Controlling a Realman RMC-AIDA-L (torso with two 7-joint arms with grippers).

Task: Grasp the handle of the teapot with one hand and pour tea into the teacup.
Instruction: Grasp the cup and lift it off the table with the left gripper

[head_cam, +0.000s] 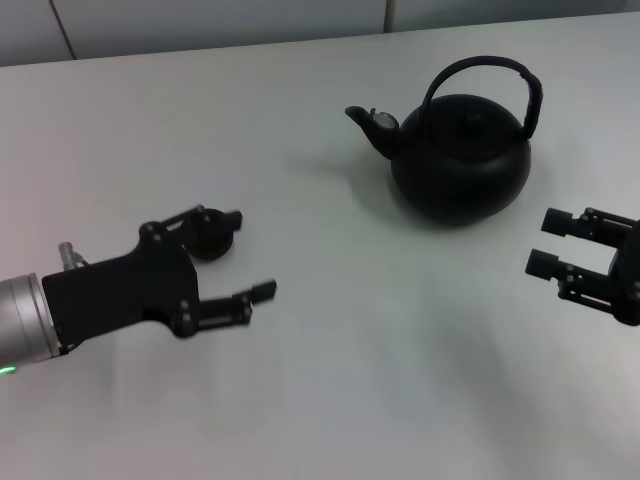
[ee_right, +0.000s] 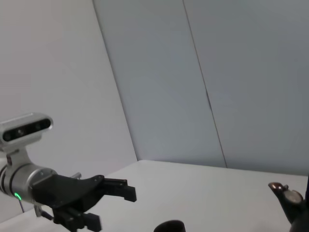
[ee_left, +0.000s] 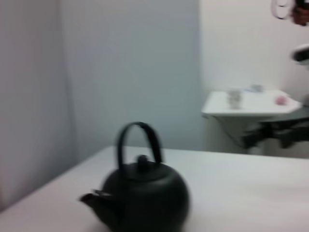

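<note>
The matte-black teapot [head_cam: 460,165] stands on the white table, right of centre, its spout [head_cam: 365,122] pointing left and its arched handle [head_cam: 492,66] upright and free. The left wrist view shows the teapot [ee_left: 145,198] and handle [ee_left: 138,125] too. The small black teacup [head_cam: 210,238] sits at the left, below the far finger of my open left gripper [head_cam: 250,254]. My right gripper [head_cam: 547,243] hangs open at the right edge, just right of and nearer than the teapot, holding nothing. The right wrist view catches the left gripper [ee_right: 113,208], the teacup's rim [ee_right: 169,226] and the spout [ee_right: 287,197].
The white table [head_cam: 330,380] runs wide between both arms. Grey wall panels [ee_right: 203,77] close off the far side. Beyond the table's edge, the left wrist view shows a white shelf [ee_left: 251,107] with small items on it.
</note>
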